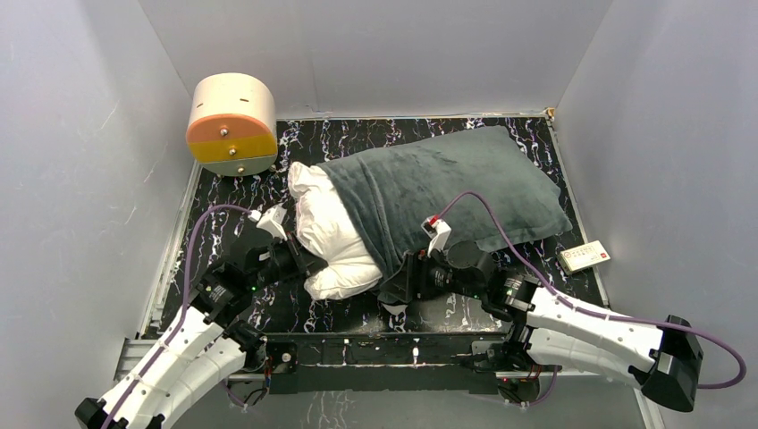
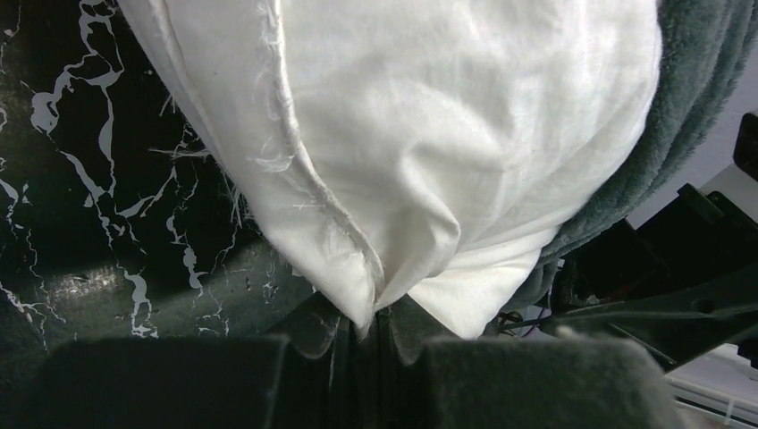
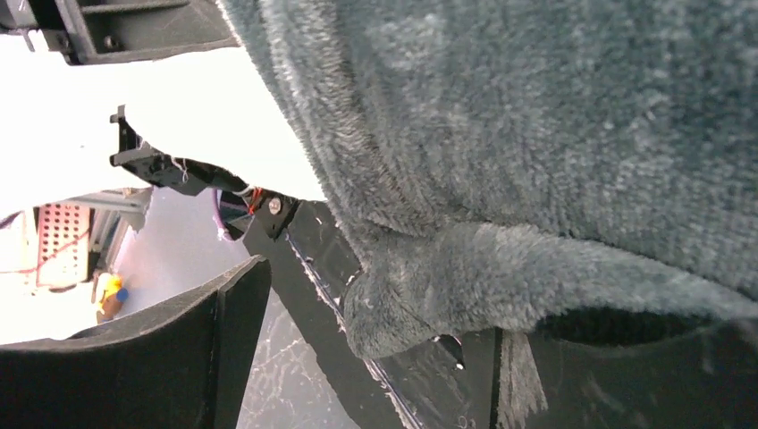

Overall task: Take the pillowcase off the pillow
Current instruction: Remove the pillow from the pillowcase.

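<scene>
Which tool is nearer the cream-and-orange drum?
Left. The left tool grips the pillow in front of the drum; the right tool is farther right, at the pillowcase.

Pillowcase (image 1: 447, 188) plush matt fleece; pillow (image 1: 331, 237) wrinkled white cloth; table (image 1: 357, 134) glossy marbled black.

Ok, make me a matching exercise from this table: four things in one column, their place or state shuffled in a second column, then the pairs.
1 pillow
2 pillowcase
3 drum
4 small box

A by the far left corner of the table
B near the right edge
C corner pinched in the left gripper
D grey-green, covering most of the pillow

Pairs: 1-C, 2-D, 3-A, 4-B
</scene>
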Tool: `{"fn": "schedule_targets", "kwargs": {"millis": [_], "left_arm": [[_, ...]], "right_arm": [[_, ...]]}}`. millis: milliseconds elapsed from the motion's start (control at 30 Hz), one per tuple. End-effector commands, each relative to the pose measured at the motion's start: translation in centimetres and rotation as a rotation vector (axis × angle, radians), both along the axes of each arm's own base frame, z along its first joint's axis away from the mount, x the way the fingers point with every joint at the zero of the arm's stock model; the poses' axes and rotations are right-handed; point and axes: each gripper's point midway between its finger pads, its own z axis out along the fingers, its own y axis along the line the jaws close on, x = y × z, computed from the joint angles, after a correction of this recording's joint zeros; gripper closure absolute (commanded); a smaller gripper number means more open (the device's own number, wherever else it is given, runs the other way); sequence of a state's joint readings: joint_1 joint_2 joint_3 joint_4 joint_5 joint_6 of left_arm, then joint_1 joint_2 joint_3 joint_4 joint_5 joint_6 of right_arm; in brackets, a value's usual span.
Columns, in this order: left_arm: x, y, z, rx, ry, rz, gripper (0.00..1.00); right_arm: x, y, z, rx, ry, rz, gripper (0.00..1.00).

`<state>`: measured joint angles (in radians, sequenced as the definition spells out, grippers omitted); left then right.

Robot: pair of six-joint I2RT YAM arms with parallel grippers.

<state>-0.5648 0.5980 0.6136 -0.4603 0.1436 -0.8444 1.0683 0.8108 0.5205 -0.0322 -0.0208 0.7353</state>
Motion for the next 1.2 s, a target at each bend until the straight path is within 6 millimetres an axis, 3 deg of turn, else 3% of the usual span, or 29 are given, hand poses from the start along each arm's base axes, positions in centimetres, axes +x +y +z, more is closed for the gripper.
{"fn": "schedule_targets", "kwargs": {"millis": [0,100,200,267,333,400,500,533,600,733,833,933,1000,1100,1167], "left_arm": [[0.3,-0.6,1.9,-0.072,-0.064,-0.010,1.00],[0.1,-0.5,1.7,-0.071,-0.057,-0.006,1.00],[0.0,0.3,1.2,-0.049,-0.044,0.029,1.00],[0.1,1.4,0.9,-0.017,-0.042,0.079,1.00],[0.1,2.8,0.7,0.022,-0.040,0.147,1.00],[0.1,4.6,0.4,0.069,-0.035,0.229,1.00],[-0.3,7.1,0.2,0.128,-0.030,0.334,1.00],[-0.3,7.5,0.3,0.136,-0.036,0.346,1.00],[-0.2,7.2,0.5,0.131,-0.062,0.321,1.00],[-0.5,4.5,0.0,0.078,-0.054,0.186,1.00],[-1.0,3.4,-1.2,0.052,-0.016,0.127,1.00],[-1.4,3.3,-2.2,0.039,0.013,0.134,0.73],[-1.4,3.5,-2.5,0.033,0.019,0.150,0.54],[-1.1,4.3,-2.4,0.051,0.020,0.201,0.29],[-0.9,4.7,-1.9,0.061,0.011,0.224,0.22]], "right_arm": [[2.5,0.4,1.6,0.056,0.005,-0.146,0.19],[5.5,-1.2,0.3,0.004,0.002,-0.356,0.29],[8.2,-3.2,0.3,-0.016,-0.054,-0.537,0.62],[9.6,-4.9,0.5,-0.055,-0.124,-0.631,0.77],[10.7,-7.4,-0.3,-0.144,-0.172,-0.744,0.89],[11.4,-9.8,-1.0,-0.251,-0.213,-0.820,0.91],[11.1,-11.6,-2.3,-0.373,-0.198,-0.823,0.91],[10.7,-11.2,-2.5,-0.380,-0.182,-0.790,0.90],[9.3,-8.5,-1.8,-0.340,-0.177,-0.590,0.79],[6.3,-4.6,2.7,-0.144,-0.198,-0.321,0.46],[4.0,-3.0,7.8,0.012,-0.261,-0.159,0.33],[2.9,-2.1,11.9,0.079,-0.326,-0.066,0.32],[3.5,-1.6,13.5,0.068,-0.358,-0.068,0.31],[6.1,-0.8,15.5,0.011,-0.423,-0.138,0.26],[8.5,-0.1,16.0,-0.070,-0.456,-0.197,0.24]]}}
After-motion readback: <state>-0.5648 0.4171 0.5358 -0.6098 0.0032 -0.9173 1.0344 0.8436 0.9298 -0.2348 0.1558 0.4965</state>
